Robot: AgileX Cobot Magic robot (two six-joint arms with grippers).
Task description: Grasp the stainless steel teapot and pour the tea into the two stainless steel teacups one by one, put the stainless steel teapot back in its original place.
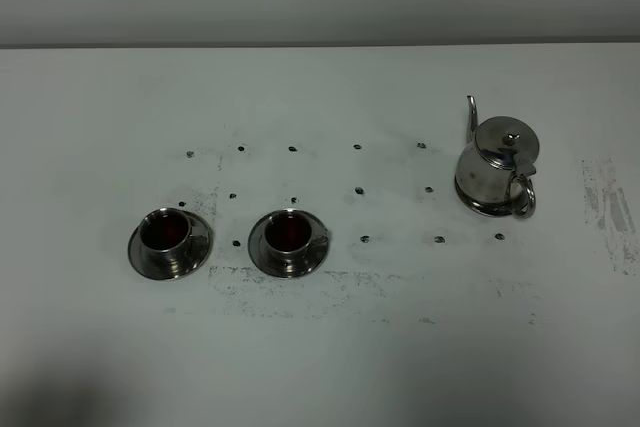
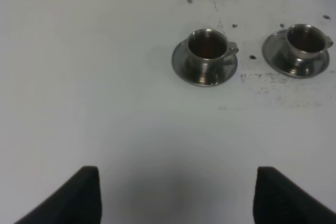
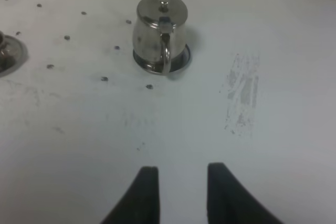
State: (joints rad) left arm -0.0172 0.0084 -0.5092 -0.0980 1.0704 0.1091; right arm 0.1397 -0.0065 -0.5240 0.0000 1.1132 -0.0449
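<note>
The stainless steel teapot [image 1: 497, 162] stands upright on its round steel disc [image 1: 480, 209] at the right of the table, spout pointing away and loop handle toward the front. It also shows in the right wrist view [image 3: 160, 30], well ahead of my right gripper [image 3: 182, 171], which is open and empty. Two steel teacups [image 1: 165, 232] [image 1: 290, 232] stand on saucers at the left, each holding dark reddish-brown tea [image 1: 290, 229]. Both cups show in the left wrist view [image 2: 207, 48] [image 2: 305, 38], far ahead of my left gripper [image 2: 176, 177], which is wide open and empty.
The white table [image 1: 400, 347] has small dark dots in rows between the cups and the teapot, and grey scuff marks [image 1: 610, 207] near its right side. Neither arm shows in the high view. The edge of one saucer [image 3: 8, 56] shows in the right wrist view.
</note>
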